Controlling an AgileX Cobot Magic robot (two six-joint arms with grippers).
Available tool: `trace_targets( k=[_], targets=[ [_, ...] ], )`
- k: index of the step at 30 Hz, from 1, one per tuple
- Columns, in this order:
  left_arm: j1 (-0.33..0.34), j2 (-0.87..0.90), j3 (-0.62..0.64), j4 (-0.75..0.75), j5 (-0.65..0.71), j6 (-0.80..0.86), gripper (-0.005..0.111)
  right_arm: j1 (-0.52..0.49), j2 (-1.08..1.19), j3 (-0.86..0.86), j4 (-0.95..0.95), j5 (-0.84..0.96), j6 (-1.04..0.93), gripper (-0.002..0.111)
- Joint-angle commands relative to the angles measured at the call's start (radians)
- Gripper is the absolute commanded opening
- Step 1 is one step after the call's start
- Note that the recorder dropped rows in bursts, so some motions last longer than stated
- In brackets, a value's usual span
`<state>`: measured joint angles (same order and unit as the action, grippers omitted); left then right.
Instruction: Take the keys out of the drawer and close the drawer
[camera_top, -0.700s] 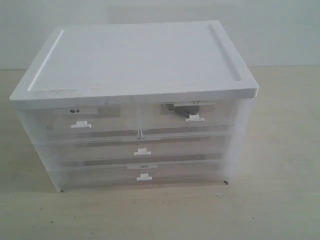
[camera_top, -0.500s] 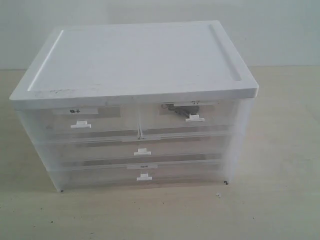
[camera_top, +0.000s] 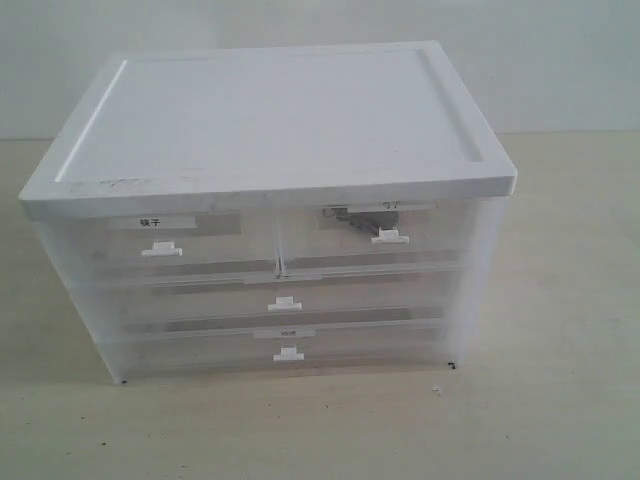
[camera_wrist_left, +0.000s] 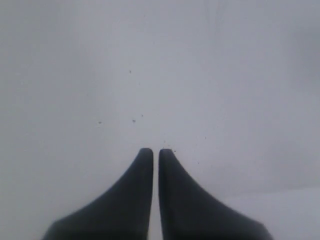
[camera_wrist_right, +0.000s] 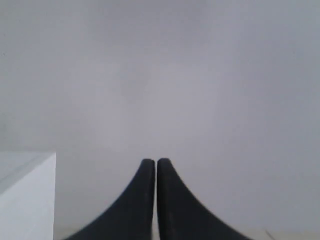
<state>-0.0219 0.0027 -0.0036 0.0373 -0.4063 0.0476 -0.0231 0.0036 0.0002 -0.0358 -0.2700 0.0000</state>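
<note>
The drawer (camera_top: 372, 240) is the top right half-width one of a translucent plastic chest. It has a small white tab handle (camera_top: 389, 237) and a faint label, and it sits pushed in. A grey shape shows dimly through its front: the keys (camera_top: 363, 221). Neither arm appears in the exterior view. In the left wrist view my left gripper (camera_wrist_left: 156, 150) is shut, with nothing between its dark fingers, facing a plain white surface. In the right wrist view my right gripper (camera_wrist_right: 156, 161) is shut and empty as well.
The chest has a flat white top (camera_top: 270, 115) and stands on a pale wooden table (camera_top: 560, 400). The top left drawer (camera_top: 160, 245) bears a white label with black lettering, and two full-width drawers (camera_top: 285, 310) lie below. A white block corner (camera_wrist_right: 25, 195) shows in the right wrist view.
</note>
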Motion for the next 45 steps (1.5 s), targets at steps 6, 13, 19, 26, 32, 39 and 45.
trace_targets(
  k=[6,13,19,26,32,39,45],
  targets=[
    [0.001,-0.003,0.004,0.004,-0.064,-0.481,0.005,-0.007,-0.004,0.0,-0.001,-0.131,0.257,0.0],
    [0.001,-0.003,0.004,0.404,-0.118,-0.778,0.005,-0.007,-0.004,-0.006,-0.056,-0.242,0.4,0.0],
    [0.001,0.114,-0.052,0.737,-0.295,-0.999,0.005,-0.007,0.056,-0.162,-0.17,-0.299,0.519,0.0],
    [0.001,0.336,-0.082,0.927,-0.378,-1.012,0.005,-0.007,0.302,-0.395,-0.332,-0.295,0.575,0.0],
    [0.001,0.542,-0.03,0.988,-0.462,-0.951,0.005,-0.007,0.586,-0.594,-0.432,-0.305,0.637,0.0],
    [0.001,0.743,-0.021,0.878,-0.556,-0.748,0.005,-0.007,0.88,-0.828,-0.767,-0.31,0.837,0.0],
    [0.001,0.967,-0.021,0.794,-0.667,-0.566,0.005,0.057,1.057,-1.021,-1.027,-0.282,0.826,0.0]
  ],
)
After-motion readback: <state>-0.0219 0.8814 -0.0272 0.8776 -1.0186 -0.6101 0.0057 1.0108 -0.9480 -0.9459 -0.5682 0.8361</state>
